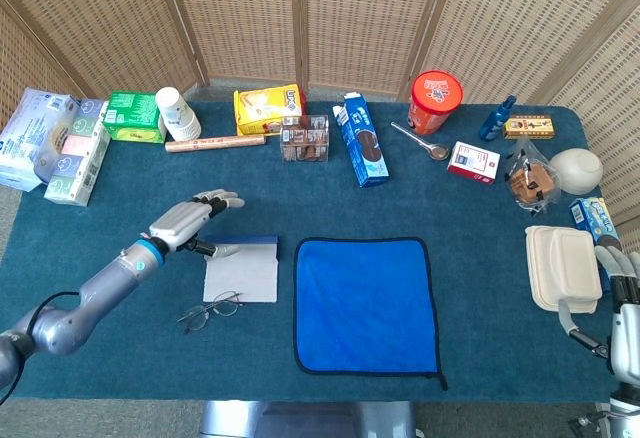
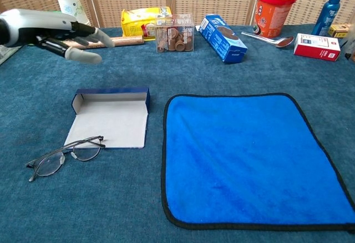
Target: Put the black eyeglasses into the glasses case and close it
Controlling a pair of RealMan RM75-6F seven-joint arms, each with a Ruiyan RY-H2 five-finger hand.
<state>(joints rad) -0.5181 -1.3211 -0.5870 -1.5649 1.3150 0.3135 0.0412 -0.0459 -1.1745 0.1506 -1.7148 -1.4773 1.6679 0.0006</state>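
The black eyeglasses (image 1: 209,310) (image 2: 64,155) lie flat on the teal tablecloth, touching the near left corner of the glasses case. The case (image 1: 241,266) (image 2: 111,114) lies open, its grey inside up and its dark blue lid edge standing at the far side. My left hand (image 1: 188,220) (image 2: 52,34) hovers above and behind the case with its fingers spread and nothing in them. My right hand (image 1: 622,294) shows at the far right edge of the head view, near a white clamshell box; its fingers are too cropped to judge.
A blue cloth (image 1: 366,303) (image 2: 250,158) lies right of the case. Along the far edge stand snack boxes, a paper cup stack (image 1: 177,113), a blue carton (image 1: 359,139) and a red tub (image 1: 435,101). A white clamshell box (image 1: 563,267) sits at the right.
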